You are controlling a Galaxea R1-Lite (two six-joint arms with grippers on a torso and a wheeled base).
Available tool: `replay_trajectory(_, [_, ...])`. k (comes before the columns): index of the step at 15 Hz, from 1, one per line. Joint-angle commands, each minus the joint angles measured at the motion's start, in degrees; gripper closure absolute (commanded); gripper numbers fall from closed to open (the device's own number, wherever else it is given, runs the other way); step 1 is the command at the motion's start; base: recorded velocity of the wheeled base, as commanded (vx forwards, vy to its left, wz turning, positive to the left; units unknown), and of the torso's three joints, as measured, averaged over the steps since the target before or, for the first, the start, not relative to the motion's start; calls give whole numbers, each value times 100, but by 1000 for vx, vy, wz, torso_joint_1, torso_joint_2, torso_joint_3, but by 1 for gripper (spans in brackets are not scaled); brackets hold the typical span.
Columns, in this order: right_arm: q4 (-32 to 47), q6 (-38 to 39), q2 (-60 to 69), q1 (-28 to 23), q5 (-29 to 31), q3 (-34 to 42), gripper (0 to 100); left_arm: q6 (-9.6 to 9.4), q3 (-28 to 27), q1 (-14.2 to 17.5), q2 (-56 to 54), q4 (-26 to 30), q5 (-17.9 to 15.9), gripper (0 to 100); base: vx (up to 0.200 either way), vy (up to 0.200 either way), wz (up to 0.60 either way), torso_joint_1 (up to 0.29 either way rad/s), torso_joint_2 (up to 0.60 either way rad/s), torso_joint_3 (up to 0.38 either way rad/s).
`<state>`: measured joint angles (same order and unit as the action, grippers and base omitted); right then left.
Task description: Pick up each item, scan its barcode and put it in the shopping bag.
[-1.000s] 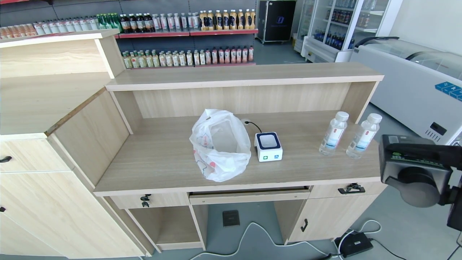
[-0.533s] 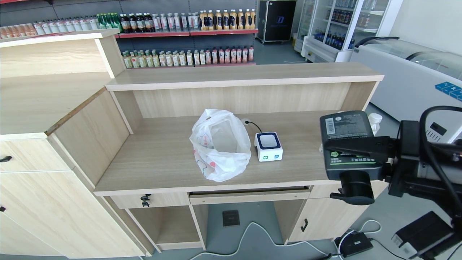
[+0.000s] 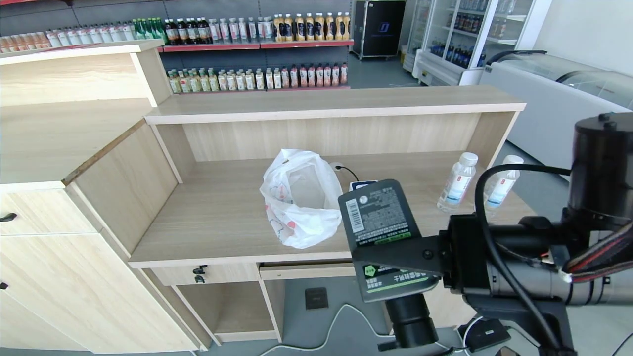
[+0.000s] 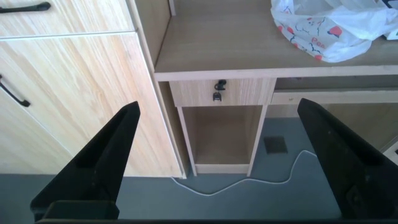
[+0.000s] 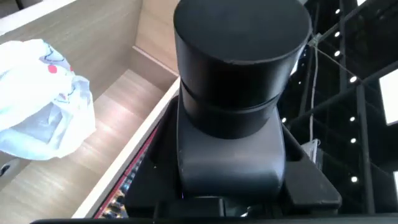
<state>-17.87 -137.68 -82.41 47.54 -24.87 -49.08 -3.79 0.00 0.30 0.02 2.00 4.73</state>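
One dark flat pack (image 3: 378, 212) with a black round cap sits clamped crosswise in our right gripper (image 3: 395, 257), whose fingers close on its middle. Its long axis runs from the cap, nearest us, toward the white scanner (image 3: 363, 185) peeking past its far end on the counter (image 3: 222, 212). The barcode (image 3: 353, 215) faces up, away from the scanner, so we judge a turn is needed. The shopping bag (image 3: 301, 202) lies just left of the scanner. Our left gripper (image 4: 219, 107) points nearly level, fingers spread and empty. Two water bottles (image 3: 457, 183) stand farther right.
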Motion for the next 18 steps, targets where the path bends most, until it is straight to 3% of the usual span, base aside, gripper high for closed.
replay_trajectory(1, [-59, -4, -434, 308, -220, -102, 100, 1, 0, 5, -2, 2, 2, 0, 0, 0, 0, 0, 0, 0])
replay_trajectory(9, [-59, 22, -847, 326, -501, -172, 100, 1, 0, 5, -2, 2, 2, 0, 0, 0, 0, 0, 0, 0])
replay_trajectory(12, [-50, 66, -1111, 572, -563, -532, 100, 1, 0, 5, -2, 2, 2, 0, 0, 0, 0, 0, 0, 0])
replay_trajectory(18, [-41, 171, -1313, 589, -572, -840, 100, 1, 0, -4, -2, 2, 2, 0, 0, 0, 0, 0, 0, 0])
